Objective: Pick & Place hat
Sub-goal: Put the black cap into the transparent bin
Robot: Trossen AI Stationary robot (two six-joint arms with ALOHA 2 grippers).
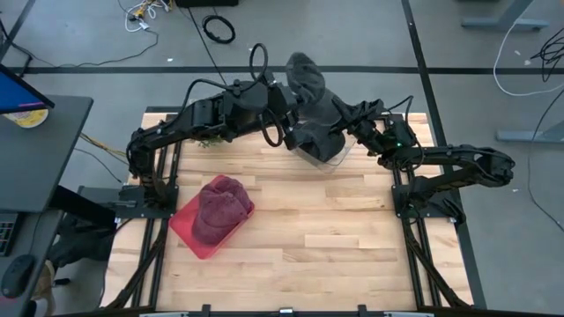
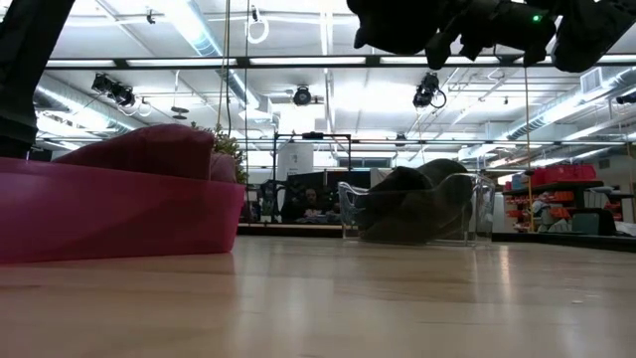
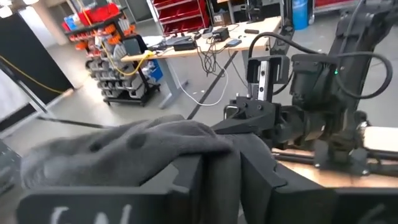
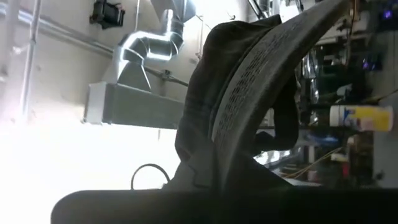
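Note:
A dark grey brimmed hat [image 1: 308, 88] is held up between both grippers at the table's far middle, over a clear container [image 1: 340, 158]. My left gripper [image 1: 286, 119] is shut on the hat's left side. My right gripper [image 1: 349, 119] is shut on its right side. In the low view a dark grey mass [image 2: 412, 204] lies inside the container [image 2: 472, 209]; I cannot tell whether it is this hat's lower part or another one. A maroon hat [image 1: 218, 210] lies in a red tray [image 1: 181, 224] at the left. My left gripper pinches a bunched fold of the grey hat's fabric [image 3: 217, 146] between its two fingers, coming from the table's left. The cloth spreads out beyond the fingers [image 3: 124, 143], raised above the table. My right gripper pinches the hat between its two fingers, coming from the table's right. The hat stands out beyond the fingers [image 4: 249, 74]; which part of the hat it has, I cannot tell.
The red tray [image 2: 109, 214] with the maroon hat [image 2: 149, 149] stands at the near left. Bare wood [image 1: 335, 238] lies at the middle and near right. A desk with a monitor [image 1: 22, 97] stands left of the table.

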